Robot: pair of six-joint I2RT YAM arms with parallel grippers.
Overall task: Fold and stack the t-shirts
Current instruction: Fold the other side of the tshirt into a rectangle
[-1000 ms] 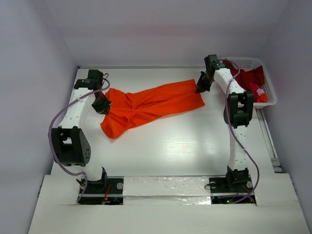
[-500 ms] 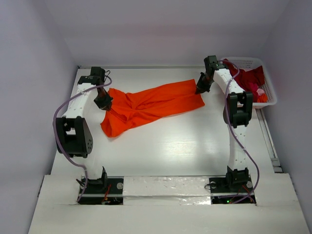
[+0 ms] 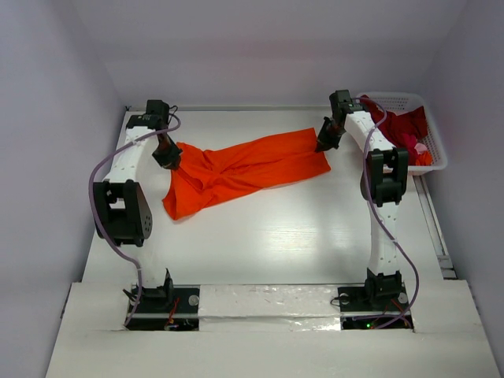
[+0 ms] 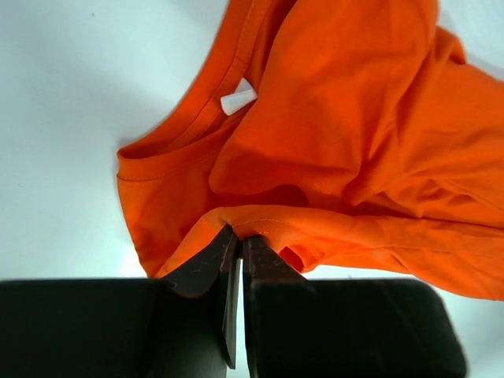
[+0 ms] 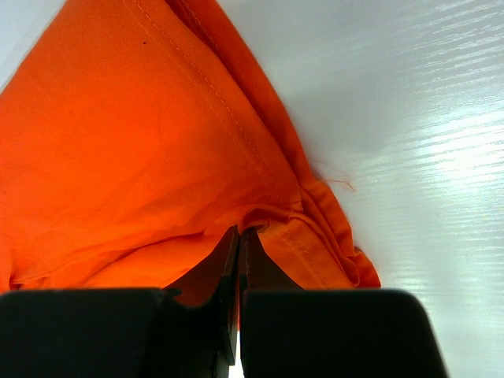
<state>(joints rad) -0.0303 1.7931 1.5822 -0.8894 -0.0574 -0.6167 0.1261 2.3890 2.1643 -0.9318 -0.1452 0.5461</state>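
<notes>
On the table [image 3: 276, 244], the orange t-shirt [image 3: 236, 169] is held rumpled btwn two pinches: left gripper [image 3: 168, 157] clamped on its collar-side edge, right gripper [image 3: 324, 144] on the opp. hem. Left end has been drawn farther back, so spreading is judged underway; dark red shirts [image 3: 403, 126] are left in the basket [image 3: 438, 161].

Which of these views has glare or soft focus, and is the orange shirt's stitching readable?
Top external: even light, mild sheen on the table, orange t-shirt sharp. Left wrist: collar seam crisp, table washed out near white, left claw dark and slightly soft. Right wrist: streaky glare on the table at right, hem stitching readable, right claw an underexposed silhouette.
</notes>
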